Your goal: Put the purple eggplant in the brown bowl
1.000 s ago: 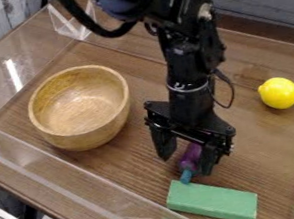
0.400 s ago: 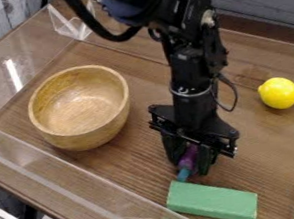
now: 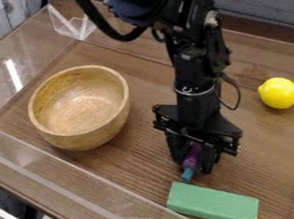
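Gripper (image 3: 195,159): pointed straight down, jaws drawn in against the purple eggplant (image 3: 192,162), apparently clamped on it, low over the counter (image 3: 269,152).

Purple eggplant: directly between the jaws, long axis running toward the camera, teal stem cap (image 3: 189,174) poking out below the fingertips.

Brown bowl (image 3: 78,107): left of the gripper and farther back, well apart, empty, upright.

Judgement: the carry would run leftward after a lift clearing the thick rim.

Green block (image 3: 213,202): just in front of the gripper.
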Tool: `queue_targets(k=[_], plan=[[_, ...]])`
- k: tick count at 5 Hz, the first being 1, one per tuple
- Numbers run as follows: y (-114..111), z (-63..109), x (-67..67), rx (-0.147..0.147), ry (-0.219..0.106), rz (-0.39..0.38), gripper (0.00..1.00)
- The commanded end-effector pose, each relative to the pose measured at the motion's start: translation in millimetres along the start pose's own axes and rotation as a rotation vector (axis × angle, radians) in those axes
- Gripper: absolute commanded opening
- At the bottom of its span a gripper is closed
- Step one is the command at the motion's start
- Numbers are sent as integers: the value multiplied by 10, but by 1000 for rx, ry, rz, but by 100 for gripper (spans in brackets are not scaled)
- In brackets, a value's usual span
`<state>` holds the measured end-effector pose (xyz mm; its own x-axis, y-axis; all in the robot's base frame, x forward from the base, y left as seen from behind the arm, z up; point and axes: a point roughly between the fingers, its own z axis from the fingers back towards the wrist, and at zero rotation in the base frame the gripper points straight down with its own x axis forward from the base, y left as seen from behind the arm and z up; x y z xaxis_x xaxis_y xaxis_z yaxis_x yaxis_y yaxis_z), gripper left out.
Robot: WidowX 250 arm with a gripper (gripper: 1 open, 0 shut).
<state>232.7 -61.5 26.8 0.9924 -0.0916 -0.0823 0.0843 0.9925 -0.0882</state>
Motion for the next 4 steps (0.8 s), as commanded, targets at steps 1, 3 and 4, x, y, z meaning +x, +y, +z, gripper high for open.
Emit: queue_targets(k=[1,3,4], plan=[[27,57,109,-12,-41,13,0],[62,17,142,-17,-42,26,0],[80,-4,154,-18,-40,30,0]])
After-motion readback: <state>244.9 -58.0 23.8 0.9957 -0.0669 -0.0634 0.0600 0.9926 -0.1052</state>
